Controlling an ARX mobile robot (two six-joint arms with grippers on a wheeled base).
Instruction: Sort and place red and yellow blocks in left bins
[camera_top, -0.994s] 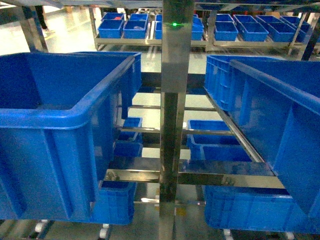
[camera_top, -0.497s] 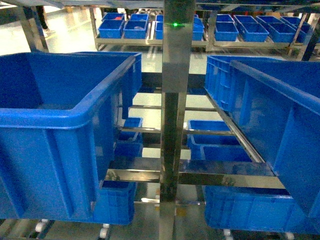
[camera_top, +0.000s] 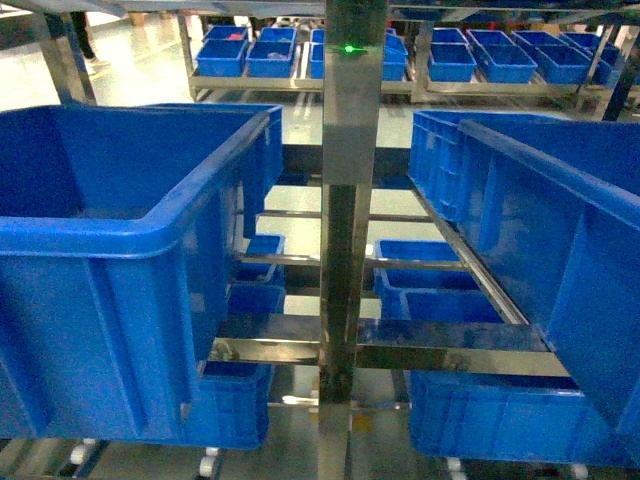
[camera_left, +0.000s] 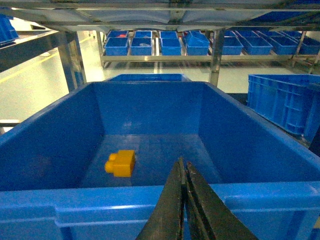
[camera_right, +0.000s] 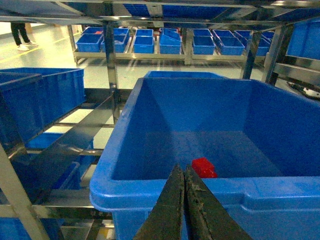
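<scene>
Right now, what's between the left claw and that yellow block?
In the left wrist view, the bin's near wall stands between the shut left claw and the yellow block inside.

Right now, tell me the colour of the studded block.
Orange-yellow block, clearest in the left wrist view.

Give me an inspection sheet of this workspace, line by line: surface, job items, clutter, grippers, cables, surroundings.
Surface: steel rack holding large blue bins.
Job's things: yellow block on the floor of the left bin; red block in the right bin, partly hidden by its near rim.
Clutter: nothing seen.
Grippers: left gripper and right gripper shut, empty, outside the near rims.
Cables: nothing seen.
Surroundings: more racks of blue bins behind; a green light on the post.
</scene>
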